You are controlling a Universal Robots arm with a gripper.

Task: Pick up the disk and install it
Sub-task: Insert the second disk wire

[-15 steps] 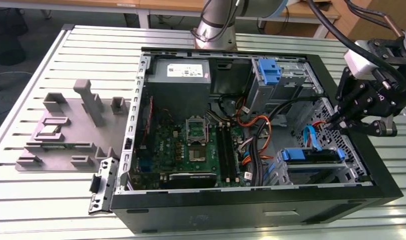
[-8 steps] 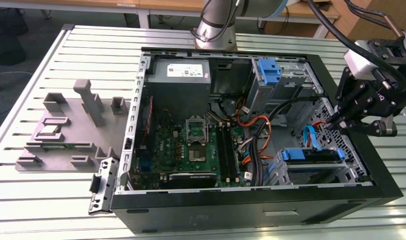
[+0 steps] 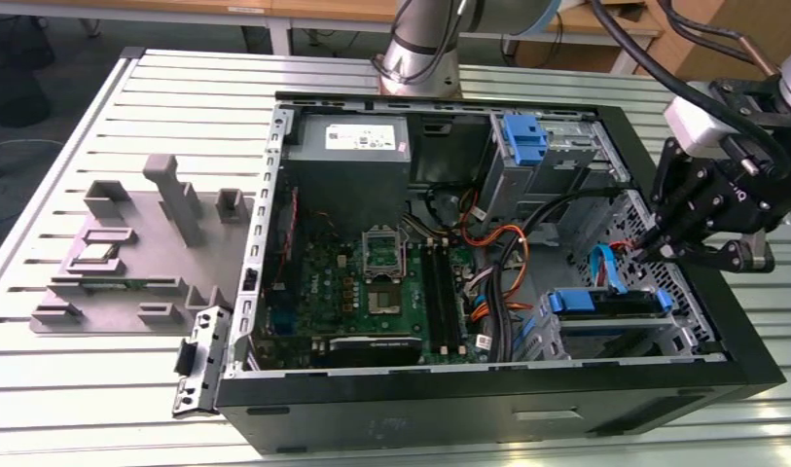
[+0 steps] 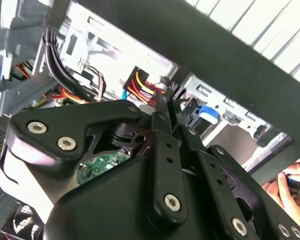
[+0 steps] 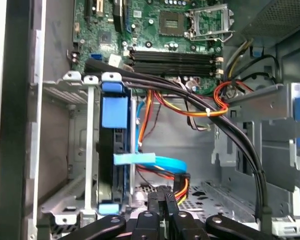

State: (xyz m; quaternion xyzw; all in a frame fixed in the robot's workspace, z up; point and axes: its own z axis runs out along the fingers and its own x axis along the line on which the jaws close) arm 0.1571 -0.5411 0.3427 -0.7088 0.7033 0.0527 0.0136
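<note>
The disk [image 3: 608, 302] sits edge-on in the lower drive cage of the open computer case [image 3: 499, 413], its blue carrier tabs showing at both ends. The first wrist view shows the disk [image 5: 115, 150] standing in its bay behind the blue carrier handle. My gripper [image 3: 648, 251] hangs just above the cage, by the case's wall on the exterior view's right. In both wrist views its fingers are nearly closed, most likely on something thin between them. The gripper [image 5: 165, 196] ends right beside a connector with red, yellow and black wires [image 5: 180, 184], also seen past the gripper [image 4: 162, 102] in the second wrist view.
A blue flat cable [image 5: 160, 161] and black cable bundles [image 5: 190, 92] cross the space beside the bay. A second blue carrier [image 3: 525, 136] fills the upper bay. The motherboard [image 3: 369, 282] and grey power box [image 3: 349, 146] lie further in. A person's hand [image 4: 290, 185] is outside the case.
</note>
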